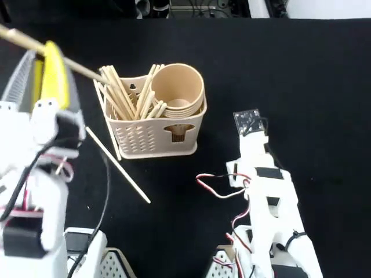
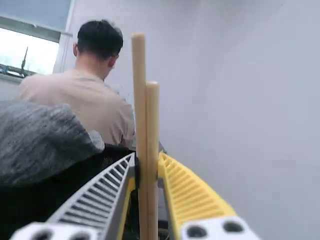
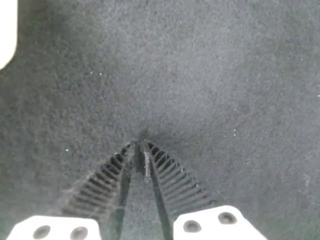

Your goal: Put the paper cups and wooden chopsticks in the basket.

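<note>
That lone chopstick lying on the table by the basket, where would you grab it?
Grip the chopstick near its middle, from straight above, pinching across its width: it lies flat and slanted, and that stretch is clear of the basket.

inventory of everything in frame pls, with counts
basket: 1, beige, perforated, middle of the table
paper cups: nested stack, number unclear, tan, in the basket's right part
chopsticks in basket: a bundle, too many to count, pale wood, standing in the basket's left part
loose chopstick: 1, pale wood, flat on the table near the basket's front-left corner; another pale stick runs along the basket's left wall, inside or outside unclear
held chopsticks: 2, pale wood, clamped side by side
table: 1, black cloth cover
left gripper: 1, yellow and grey fingers, raised left of the basket, shut on the held chopsticks
right gripper: 1, shut, holding nothing, pointing down at the cloth
</note>
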